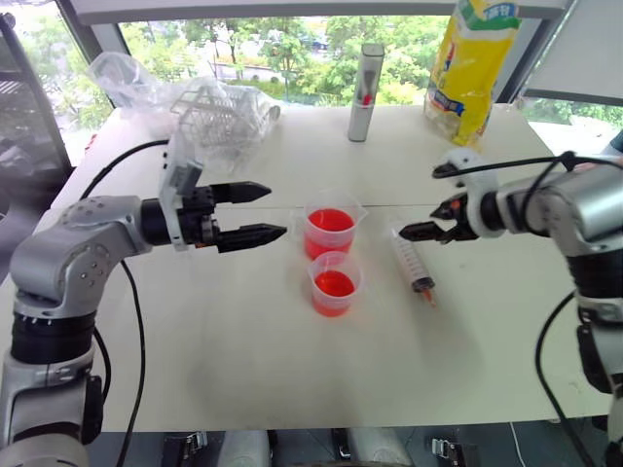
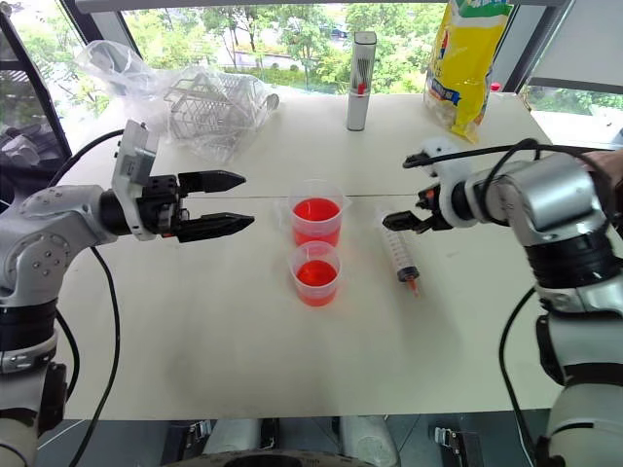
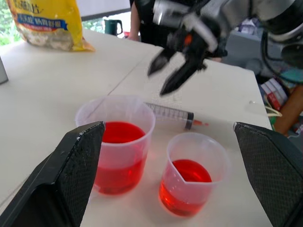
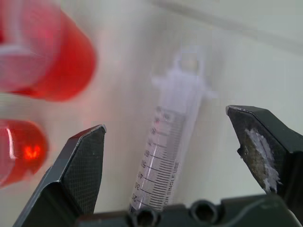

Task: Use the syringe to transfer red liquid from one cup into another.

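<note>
Right pincer [image 1: 428, 221] spread and empty, hanging right of centre just above the syringe [image 1: 413, 268], which lies flat on the bench [image 1: 243, 360], orange tip toward the lower frame. Left pincer [image 1: 255, 214] spread, empty, level at left of centre, pointing at the cups. Larger cup [image 1: 330, 229] and smaller cup [image 1: 335, 283] at centre, nearly touching, both holding red liquid [image 1: 334, 284]

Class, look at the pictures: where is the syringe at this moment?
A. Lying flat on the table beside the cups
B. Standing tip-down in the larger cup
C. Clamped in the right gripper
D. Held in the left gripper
A: the syringe lies flat on the table next to the cups, below the open right gripper.
</note>
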Controlling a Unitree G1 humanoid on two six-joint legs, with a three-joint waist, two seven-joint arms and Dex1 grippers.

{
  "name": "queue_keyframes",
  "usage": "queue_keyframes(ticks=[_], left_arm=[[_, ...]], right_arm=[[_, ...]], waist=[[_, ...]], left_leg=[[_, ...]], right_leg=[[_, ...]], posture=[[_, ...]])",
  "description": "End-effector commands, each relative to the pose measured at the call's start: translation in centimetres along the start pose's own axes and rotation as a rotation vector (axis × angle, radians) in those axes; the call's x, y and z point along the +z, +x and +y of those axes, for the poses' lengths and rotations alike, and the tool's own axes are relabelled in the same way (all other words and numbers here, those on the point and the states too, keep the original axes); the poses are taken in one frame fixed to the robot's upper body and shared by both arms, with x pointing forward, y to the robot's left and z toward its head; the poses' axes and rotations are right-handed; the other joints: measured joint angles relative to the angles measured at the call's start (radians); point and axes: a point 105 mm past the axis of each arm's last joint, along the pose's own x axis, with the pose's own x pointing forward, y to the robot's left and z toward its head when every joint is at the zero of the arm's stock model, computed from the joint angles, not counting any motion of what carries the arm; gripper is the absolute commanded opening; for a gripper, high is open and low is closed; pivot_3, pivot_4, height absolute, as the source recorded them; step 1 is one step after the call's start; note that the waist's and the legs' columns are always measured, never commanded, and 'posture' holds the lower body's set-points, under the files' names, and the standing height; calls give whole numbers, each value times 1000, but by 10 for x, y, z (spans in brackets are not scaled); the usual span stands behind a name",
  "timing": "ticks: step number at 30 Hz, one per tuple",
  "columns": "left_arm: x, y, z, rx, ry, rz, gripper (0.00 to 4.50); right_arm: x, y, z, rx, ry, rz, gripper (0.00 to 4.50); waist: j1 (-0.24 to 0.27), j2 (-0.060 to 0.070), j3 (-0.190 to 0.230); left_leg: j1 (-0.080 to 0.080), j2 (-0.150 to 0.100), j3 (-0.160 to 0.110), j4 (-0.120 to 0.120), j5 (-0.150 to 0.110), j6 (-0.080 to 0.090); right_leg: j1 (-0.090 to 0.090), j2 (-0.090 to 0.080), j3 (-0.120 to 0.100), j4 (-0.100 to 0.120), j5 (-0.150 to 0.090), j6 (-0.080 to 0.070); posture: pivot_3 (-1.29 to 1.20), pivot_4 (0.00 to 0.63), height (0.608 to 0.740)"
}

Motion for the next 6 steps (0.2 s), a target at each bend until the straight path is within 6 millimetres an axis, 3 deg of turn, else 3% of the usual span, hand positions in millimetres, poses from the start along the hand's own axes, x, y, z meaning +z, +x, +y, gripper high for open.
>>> queue_keyframes(ticks=[1,6], left_arm=[[7,-10,-4,23,43,2,4500],[6,-17,-3,52,53,22,4500]], right_arm=[[26,-36,32,130,-213,-154,4456],[15,-56,55,229,-361,-175,4456]], waist=[[0,0,0],[2,-1,0]], left_leg=[[0,0,0,0,0,0],[1,1,0,0,0,0]], right_leg=[[0,0,0,0,0,0],[2,0,-1,-1,0,0]], posture=[[0,150,740],[0,150,740]])
